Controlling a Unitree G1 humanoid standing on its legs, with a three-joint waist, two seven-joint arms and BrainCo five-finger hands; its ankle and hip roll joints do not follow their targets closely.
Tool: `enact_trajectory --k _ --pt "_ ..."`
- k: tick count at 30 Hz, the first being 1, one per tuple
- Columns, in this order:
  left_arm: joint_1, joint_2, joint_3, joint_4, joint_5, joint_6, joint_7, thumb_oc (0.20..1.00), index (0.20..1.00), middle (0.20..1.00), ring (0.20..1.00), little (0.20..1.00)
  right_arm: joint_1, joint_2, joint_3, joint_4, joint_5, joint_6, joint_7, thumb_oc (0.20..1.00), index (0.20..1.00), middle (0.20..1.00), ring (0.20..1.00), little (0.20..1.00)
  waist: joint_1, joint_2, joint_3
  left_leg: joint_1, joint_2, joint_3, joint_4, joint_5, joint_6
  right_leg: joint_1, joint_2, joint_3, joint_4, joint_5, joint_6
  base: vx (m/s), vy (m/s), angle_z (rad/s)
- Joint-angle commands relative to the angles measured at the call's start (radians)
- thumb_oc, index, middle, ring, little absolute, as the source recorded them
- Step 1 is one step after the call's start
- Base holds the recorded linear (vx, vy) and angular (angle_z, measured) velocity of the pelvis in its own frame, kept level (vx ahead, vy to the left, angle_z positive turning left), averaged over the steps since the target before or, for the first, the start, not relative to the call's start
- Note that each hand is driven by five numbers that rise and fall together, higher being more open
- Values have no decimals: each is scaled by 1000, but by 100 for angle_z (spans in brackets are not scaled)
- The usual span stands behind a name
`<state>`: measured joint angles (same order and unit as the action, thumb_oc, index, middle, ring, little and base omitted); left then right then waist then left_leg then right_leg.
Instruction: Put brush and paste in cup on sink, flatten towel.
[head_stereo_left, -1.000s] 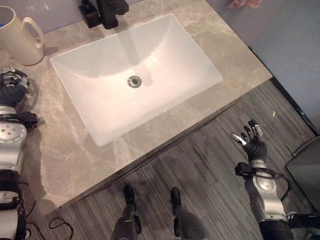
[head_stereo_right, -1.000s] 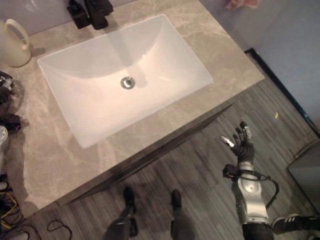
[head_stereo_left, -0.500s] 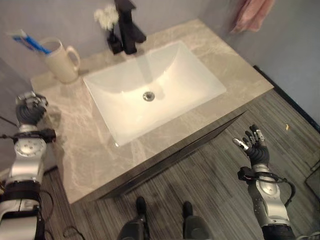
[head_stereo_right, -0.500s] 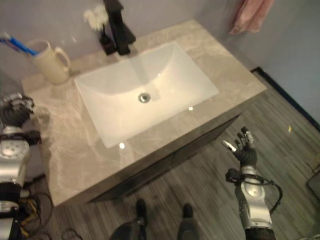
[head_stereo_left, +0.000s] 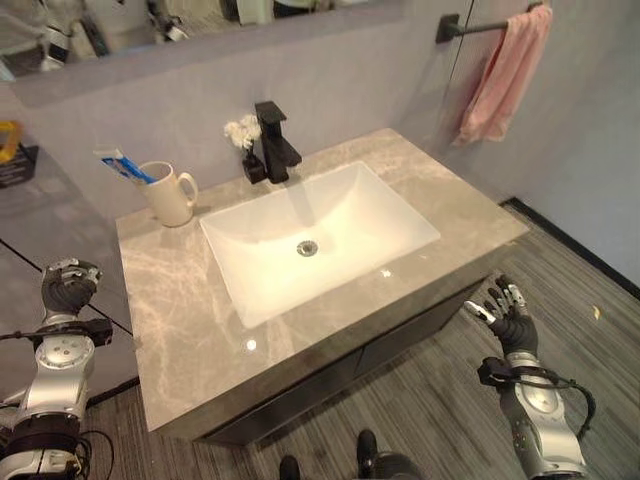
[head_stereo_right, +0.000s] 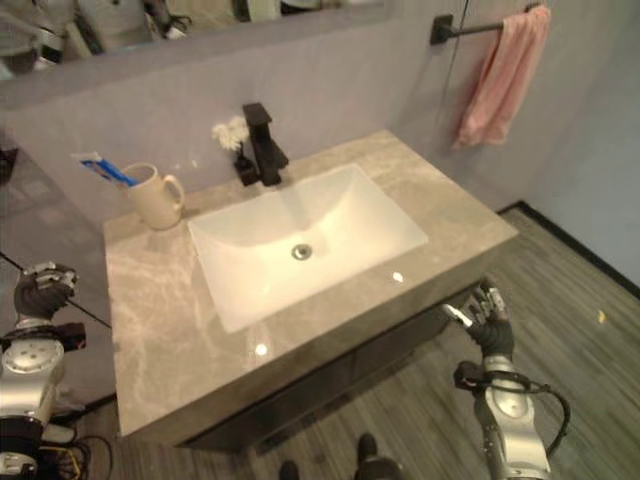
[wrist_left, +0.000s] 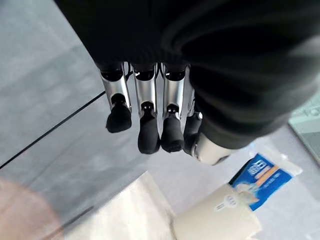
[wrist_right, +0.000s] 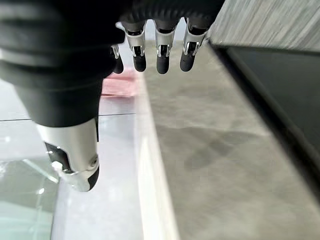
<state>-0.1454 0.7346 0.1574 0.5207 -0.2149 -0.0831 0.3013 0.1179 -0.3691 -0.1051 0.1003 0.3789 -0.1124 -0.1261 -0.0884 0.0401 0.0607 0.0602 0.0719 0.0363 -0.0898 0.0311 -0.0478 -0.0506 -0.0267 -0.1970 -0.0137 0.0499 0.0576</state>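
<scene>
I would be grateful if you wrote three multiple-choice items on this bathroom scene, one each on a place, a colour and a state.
1. Where does the cup stand?
A. In the basin
B. On the counter at the sink's left, near the wall
C. On the floor

2. What colour is the towel hanging on the bar?
A. Pink
B. Green
C. Black

3. How is the right hand?
A. Shut on the towel
B. Open, holding nothing
C. Shut on the cup

Answers:
1. B, the cream cup sits on the marble counter left of the white sink, holding the blue toothbrush and the toothpaste.
2. A, the cloth on the wall bar is pink.
3. B, its fingers are spread over the floor in front of the counter, touching nothing.
</scene>
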Motion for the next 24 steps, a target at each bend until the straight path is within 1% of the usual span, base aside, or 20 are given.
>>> enact_trajectory --k 1,2,3,5,6,7,8,9,10,11,12,13,14,15,16,17,20,24 --pt "-94 22 66 15 17 -36 3 200 200 200 200 200 -21 -18 -29 -33 28 -50 5 1000 1000 1000 1000 1000 -19 -46 2 81 -44 -7 113 -231 -1 51 -18 27 16 -154 80 18 -69 6" --pt "-95 22 66 16 16 -36 3 200 200 200 200 200 -21 -18 -29 -33 28 -50 5 1000 1000 1000 1000 1000 -19 -46 2 82 -44 -9 113 -231 -2 52 -18 26 17 -155 79 8 -79 4" --pt "-97 17 58 24 17 -34 0 200 200 200 200 200 -15 -17 -34 -35 30 -50 3 1000 1000 1000 1000 1000 -24 -45 3 81 -37 -12 115 -228 -10 53 -14 35 24 -165 75 20 -73 3" --pt "-94 6 49 29 19 -34 -12 200 200 200 200 200 -1 -21 -46 -31 31 -49 4 1000 1000 1000 1000 1000 -28 -41 -1 76 -30 -21 141 -235 -19 59 -7 40 40 -187 60 40 -115 11" --pt "-96 -3 44 29 15 -35 -16 200 200 200 200 200 -3 -28 -53 -33 34 -51 7 1000 1000 1000 1000 1000 -27 -43 6 49 -36 -37 219 -249 -28 65 -8 39 51 -197 49 -11 -109 18" --pt "-96 -16 42 28 1 -39 -17 200 200 200 200 200 -14 -43 -58 -26 38 -57 0 1000 1000 1000 1000 1000 -22 -43 24 8 -47 -45 301 -251 -40 81 -14 33 53 -203 37 -32 -69 18" --pt "-97 -17 42 28 1 -40 -17 200 200 200 200 200 -16 -44 -58 -25 39 -57 0 1000 1000 1000 1000 1000 -24 -42 25 4 -47 -48 309 -254 -40 82 -14 31 53 -203 37 -52 -17 15" --pt "-96 -24 38 29 -1 -39 -18 200 200 200 200 200 -22 -47 -59 -19 39 -59 -7 1000 1000 1000 1000 1000 -23 -40 29 -9 -42 -48 317 -245 -44 93 -15 23 45 -206 33 -59 27 17" --pt "-104 -26 33 32 -4 -41 -16 200 200 200 200 200 -36 -54 -62 -12 41 -62 -13 1000 1000 1000 1000 1000 -23 -43 40 -38 -31 -48 322 -219 -55 104 -21 17 35 -204 35 -161 36 30" --pt "-117 -17 28 39 -17 -44 -7 200 200 200 200 200 -64 -53 -57 -2 49 -68 -26 1000 1000 1000 1000 1000 -14 -63 65 -120 -26 -70 336 -187 -66 107 -42 19 31 -191 42 -160 38 33" --pt "-121 -9 28 41 -20 -47 -3 200 200 200 200 200 -70 -51 -55 5 49 -70 -29 1000 1000 1000 1000 1000 -16 -69 63 -138 -26 -87 323 -174 -69 99 -45 24 32 -187 47 -119 39 51" --pt "-122 -5 28 42 -19 -48 -2 200 200 200 200 200 -69 -50 -53 10 45 -67 -28 1000 1000 1000 1000 1000 -20 -68 59 -142 -18 -94 302 -157 -73 97 -49 26 33 -185 52 19 102 24" --pt "-124 -7 27 47 -17 -47 0 200 200 200 200 200 -58 -48 -59 14 37 -65 -30 1000 1000 1000 1000 1000 -33 -47 42 -100 16 -62 205 -140 -72 97 -41 16 24 -177 65 59 206 16" --pt "-128 -8 16 49 -11 -44 -4 200 200 200 200 200 -45 -45 -73 14 24 -65 -42 1000 1000 1000 1000 1000 -42 -24 20 -38 30 -33 113 -124 -73 97 -47 9 8 -162 76 82 220 -14" --pt "-127 -10 12 54 -5 -42 -6 200 200 200 200 200 -39 -41 -75 14 19 -65 -43 1000 1000 1000 1000 1000 -44 -19 11 -13 28 -26 86 -122 -70 101 -52 10 -2 -152 80 60 232 0" --pt "-126 -9 10 54 3 -40 -10 200 200 200 200 200 -33 -36 -71 21 14 -63 -39 1000 1000 1000 1000 1000 -48 -15 1 15 22 -10 71 -129 -63 102 -62 15 -13 -138 89 8 185 -3" --pt "-137 2 11 74 9 -38 -7 200 200 200 200 200 -46 -22 -45 21 8 -59 -32 1000 1000 1000 1000 1000 -43 -19 3 26 5 28 77 -146 -42 88 -83 40 -17 -116 109 -36 138 -22" --pt "-139 14 15 93 6 -38 -8 200 200 200 200 200 -44 -17 -34 18 -2 -54 -27 1000 1000 1000 1000 1000 -43 -24 -4 31 -6 59 79 -155 -29 79 -94 58 -14 -110 118 1 73 -34"
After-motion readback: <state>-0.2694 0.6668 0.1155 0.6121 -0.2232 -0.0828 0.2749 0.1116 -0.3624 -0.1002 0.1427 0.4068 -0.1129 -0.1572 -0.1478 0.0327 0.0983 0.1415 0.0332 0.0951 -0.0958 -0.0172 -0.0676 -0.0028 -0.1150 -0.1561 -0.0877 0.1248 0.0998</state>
